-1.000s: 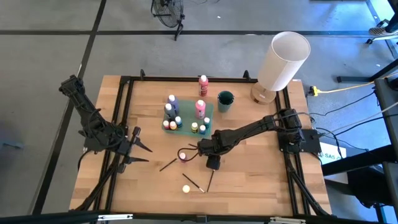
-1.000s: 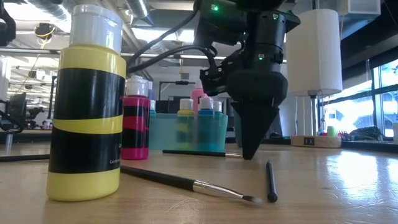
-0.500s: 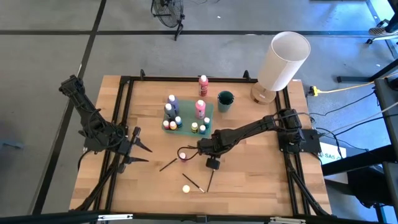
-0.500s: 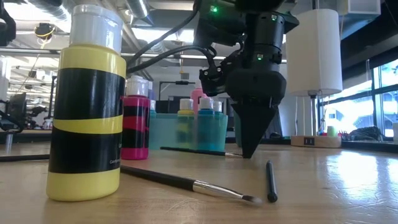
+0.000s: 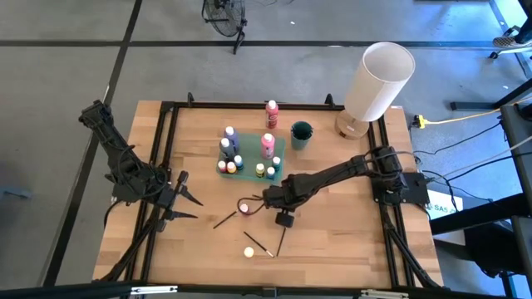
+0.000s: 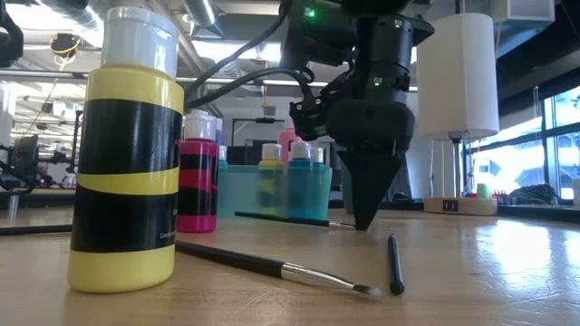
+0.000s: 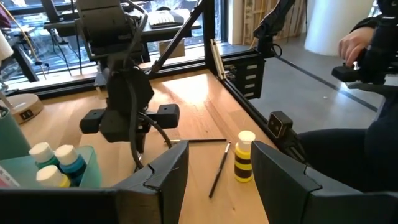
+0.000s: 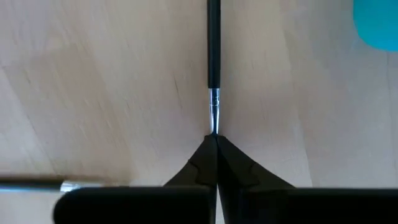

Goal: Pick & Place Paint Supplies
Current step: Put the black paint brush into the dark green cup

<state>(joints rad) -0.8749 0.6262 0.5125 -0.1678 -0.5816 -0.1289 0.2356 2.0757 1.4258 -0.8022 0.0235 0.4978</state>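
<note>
Nearest the counter's front edge stand a yellow bottle [image 6: 125, 154] and two loose brushes [image 6: 272, 266]. Mid-counter, the right gripper [image 8: 215, 142] has just snapped its fingers fully together on the metal neck of a thin brush [image 8: 213, 43] that lies flat on the wood; a second ago they stood apart. The pinch looks made, so lifting should come next. Behind, bottles fill the teal tray [image 5: 278, 143]. By the left edge, the left gripper [image 5: 188, 203] waits half open, empty.
</note>
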